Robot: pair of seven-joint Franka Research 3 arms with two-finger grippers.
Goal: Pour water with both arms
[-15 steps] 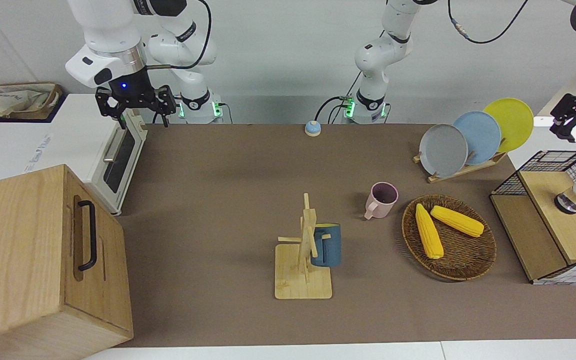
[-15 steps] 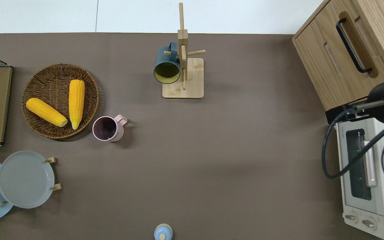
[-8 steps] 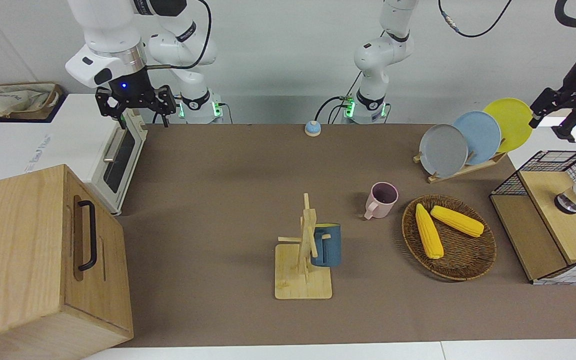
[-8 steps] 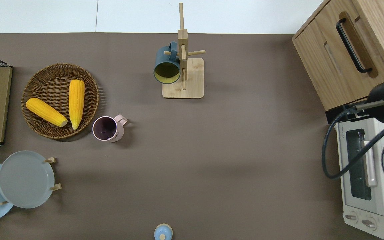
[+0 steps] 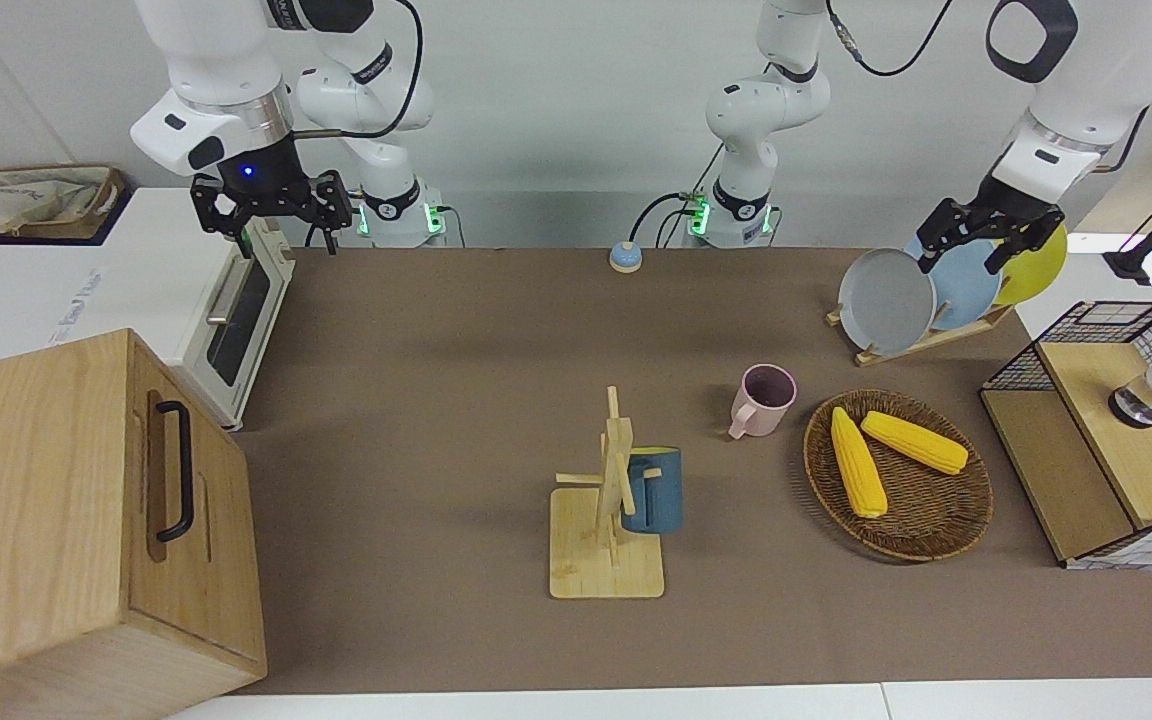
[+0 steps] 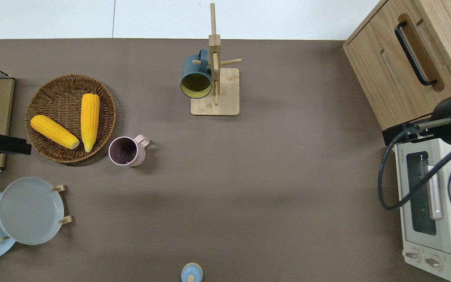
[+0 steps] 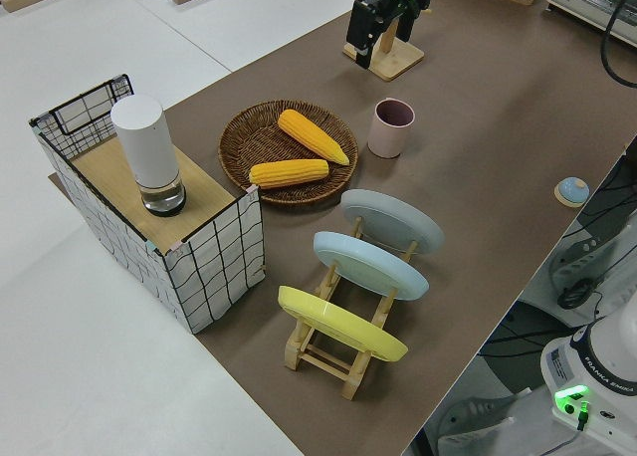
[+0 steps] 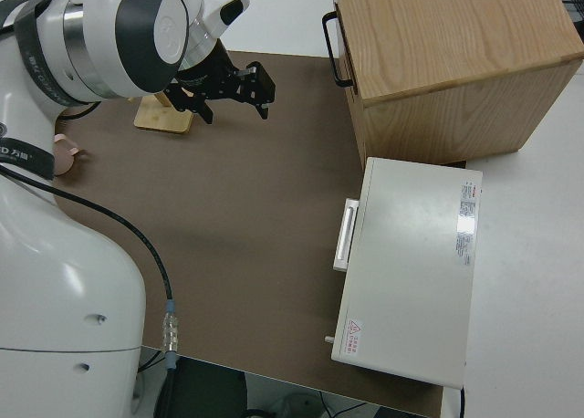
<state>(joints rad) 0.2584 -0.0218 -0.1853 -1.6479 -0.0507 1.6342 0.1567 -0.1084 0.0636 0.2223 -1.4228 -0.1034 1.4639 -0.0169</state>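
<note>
1. Both arms rise from the robots' edge of the bench; the right gripper is parked with its jaws spread, empty.
2. Plates stand in a rack nearest the robots.
3. The left gripper hangs with jaws open and empty; overhead it shows between the wire crate and the basket.
4. Pink mug stands empty just beside that basket, which holds two corn cobs.
5. Blue mug hangs farthest out, on the stand; the bench's middle is open.

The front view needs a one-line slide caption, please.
Left gripper open out past the plate rack; right arm parked; pink mug beside the corn basket.
</note>
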